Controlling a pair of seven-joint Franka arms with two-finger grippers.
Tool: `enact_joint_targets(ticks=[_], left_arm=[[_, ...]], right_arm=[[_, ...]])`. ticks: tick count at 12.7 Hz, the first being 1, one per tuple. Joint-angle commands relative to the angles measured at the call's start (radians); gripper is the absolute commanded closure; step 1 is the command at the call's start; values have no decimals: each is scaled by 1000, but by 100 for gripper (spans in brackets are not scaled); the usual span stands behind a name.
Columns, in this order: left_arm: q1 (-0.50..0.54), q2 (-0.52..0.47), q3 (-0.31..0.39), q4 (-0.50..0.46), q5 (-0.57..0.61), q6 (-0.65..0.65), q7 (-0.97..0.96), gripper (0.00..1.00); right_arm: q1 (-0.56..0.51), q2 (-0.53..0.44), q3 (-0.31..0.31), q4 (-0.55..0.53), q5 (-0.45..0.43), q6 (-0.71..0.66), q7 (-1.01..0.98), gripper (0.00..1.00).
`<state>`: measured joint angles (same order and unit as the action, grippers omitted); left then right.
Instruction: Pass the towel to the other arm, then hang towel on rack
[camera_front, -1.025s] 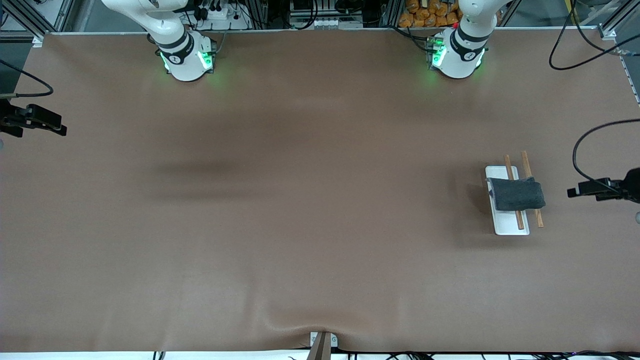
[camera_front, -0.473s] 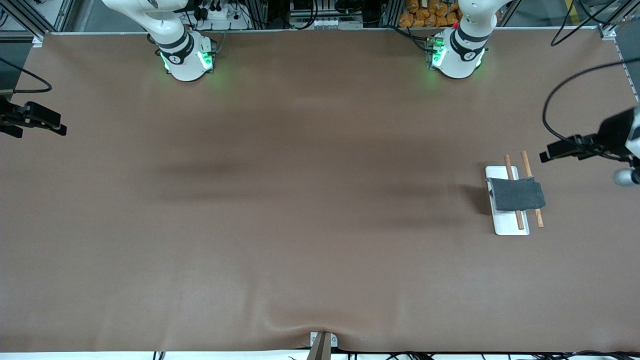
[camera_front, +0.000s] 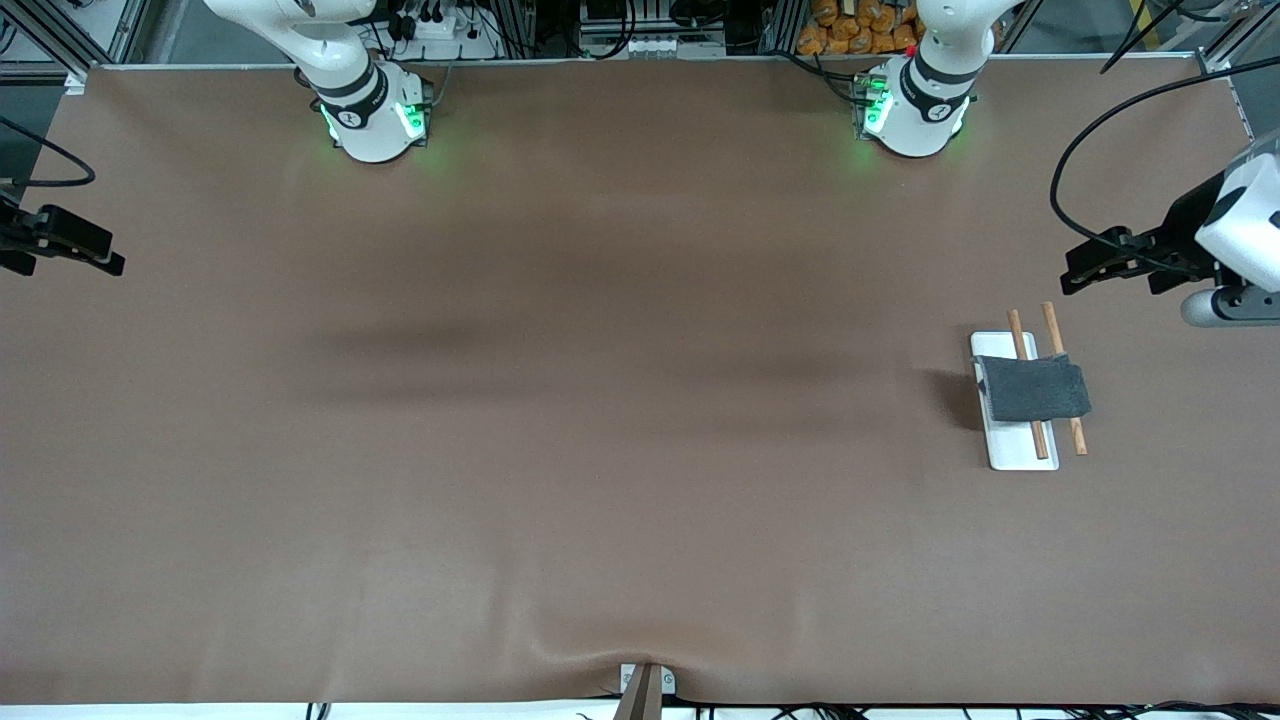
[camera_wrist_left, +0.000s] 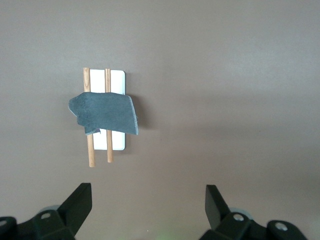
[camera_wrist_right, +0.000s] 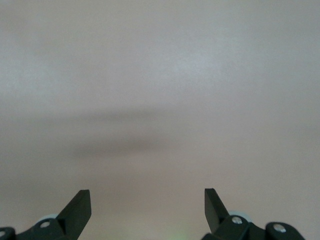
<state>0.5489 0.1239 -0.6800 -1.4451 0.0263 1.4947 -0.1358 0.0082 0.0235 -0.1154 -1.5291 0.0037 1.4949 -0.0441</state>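
Note:
The towel (camera_front: 1035, 389), dark grey face up, hangs draped across the two brown rods of the rack (camera_front: 1012, 455), which stands on its white base plate toward the left arm's end of the table. Towel (camera_wrist_left: 105, 113) and rack (camera_wrist_left: 118, 144) also show in the left wrist view. My left gripper (camera_front: 1080, 272) is open and empty, up in the air over bare table beside the rack, apart from it. Its black fingers (camera_wrist_left: 80, 202) stand wide apart. My right gripper (camera_front: 95, 258) is open and empty over the table's edge at the right arm's end; its fingers (camera_wrist_right: 80, 205) stand wide apart.
The brown table mat (camera_front: 600, 400) covers the whole table. The two arm bases (camera_front: 375, 115) stand along the table's edge farthest from the front camera. A small bracket (camera_front: 645, 685) sits at the edge nearest that camera. Black cables loop near the left gripper.
My left gripper has risen and drawn away from the rack, toward the arm bases. The towel stays draped on the rods. The right gripper has shifted slightly.

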Motion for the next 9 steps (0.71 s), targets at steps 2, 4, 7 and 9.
enact_joint_targets(ticks=[2, 4, 7, 9], left_arm=[[8, -35, -3, 20, 15, -22, 30, 0], [-62, -58, 41, 20, 18, -22, 30, 0], [-431, -107, 446, 12, 6, -21, 28, 0], [-504, -121, 509, 5, 7, -33, 15, 0]], right_arm=[[-31, 1, 19, 9, 42, -2, 56, 0], [-25, 1, 22, 10, 50, -5, 55, 0], [-2, -7, 25, 12, 49, -7, 58, 0], [12, -10, 25, 11, 33, -8, 64, 0]])
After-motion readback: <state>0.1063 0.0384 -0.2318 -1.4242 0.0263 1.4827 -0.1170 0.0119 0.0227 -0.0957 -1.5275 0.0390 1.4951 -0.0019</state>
